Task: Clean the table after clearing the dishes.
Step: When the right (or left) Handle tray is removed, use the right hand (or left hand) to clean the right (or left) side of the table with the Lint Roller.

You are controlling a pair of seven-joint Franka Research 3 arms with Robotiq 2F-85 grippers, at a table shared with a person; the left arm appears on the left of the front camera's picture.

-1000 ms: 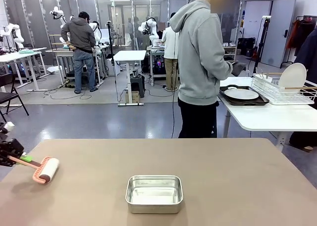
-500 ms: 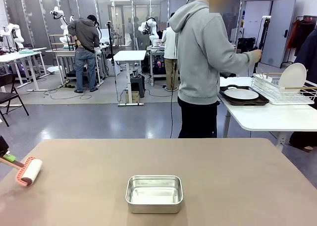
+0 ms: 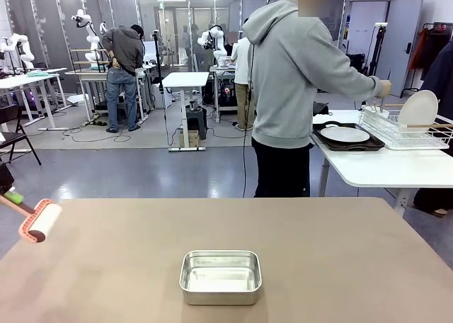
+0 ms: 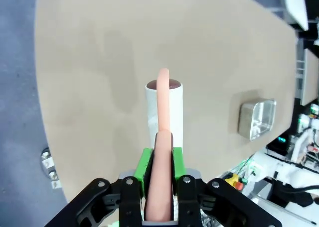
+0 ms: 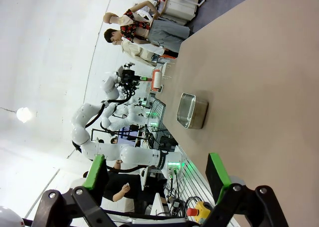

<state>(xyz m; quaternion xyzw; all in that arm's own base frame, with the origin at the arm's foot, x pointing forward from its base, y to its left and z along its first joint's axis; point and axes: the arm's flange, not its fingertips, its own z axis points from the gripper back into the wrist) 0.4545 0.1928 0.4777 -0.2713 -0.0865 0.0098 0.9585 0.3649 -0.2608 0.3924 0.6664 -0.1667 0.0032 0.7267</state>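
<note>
Front view first, from the left edge: the left gripper is clamped tight on the salmon-pink handle of a lint roller, whose white drum hangs at the far left corner of the table, well above the top. In the left wrist view the handle runs straight out between the green pads, with the drum square across its end above bare tabletop. Near the front middle sits a small steel pan. Further right, a person stands at a white side table, reaching toward a dish rack. The dishes are already there: one plate on a dark tray, another upright in the rack. The right gripper has its jaws spread wide with nothing between them.

Lifting the roller is the step in hand. To roll well, the drum should come down flat, axis level with the top, then travel in straight overlapping passes with light, even pressure, steering round the pan rather than knocking it.
</note>
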